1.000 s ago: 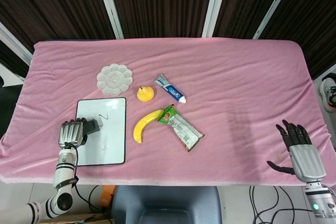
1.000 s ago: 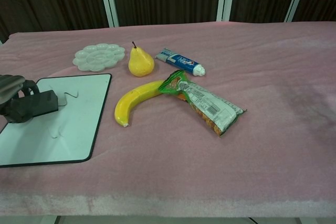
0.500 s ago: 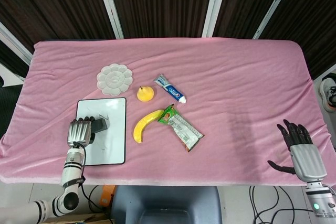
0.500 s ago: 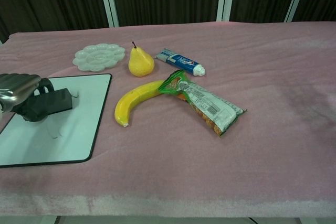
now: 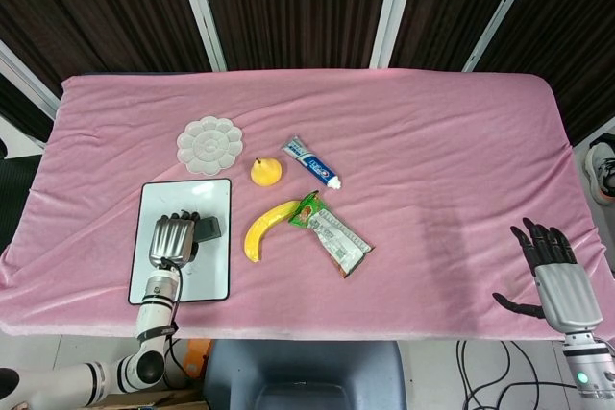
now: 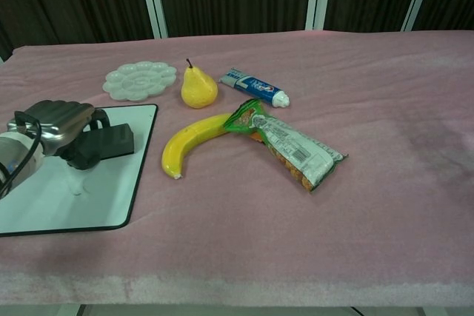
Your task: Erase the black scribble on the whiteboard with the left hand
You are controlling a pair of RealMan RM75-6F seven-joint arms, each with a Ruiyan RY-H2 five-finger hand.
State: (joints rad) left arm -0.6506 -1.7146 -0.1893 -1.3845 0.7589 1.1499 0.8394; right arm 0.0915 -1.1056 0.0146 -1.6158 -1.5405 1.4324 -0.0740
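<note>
The whiteboard (image 5: 181, 201) (image 6: 44, 201) lies at the front left of the pink table. My left hand (image 5: 173, 238) (image 6: 61, 125) rests over its middle and grips a black eraser (image 5: 208, 229) (image 6: 111, 140), which sticks out toward the board's right edge. The hand and eraser hide the upper part of the board's writing area. A faint grey mark (image 6: 77, 182) shows on the board just in front of the hand. My right hand (image 5: 553, 272) hangs open, with fingers spread, over the table's front right corner; the chest view does not show it.
A white paint palette (image 5: 209, 145) (image 6: 141, 81) sits behind the board. A pear (image 5: 266, 172) (image 6: 198, 88), a toothpaste tube (image 5: 312, 161) (image 6: 255, 86), a banana (image 5: 261, 228) (image 6: 192, 142) and a snack packet (image 5: 332, 234) (image 6: 292, 146) lie to the board's right.
My left hand has slid the eraser rightward across the board, from its left edge to near its right edge. The thin black line seen earlier no longer shows. The right hand has stayed put.
</note>
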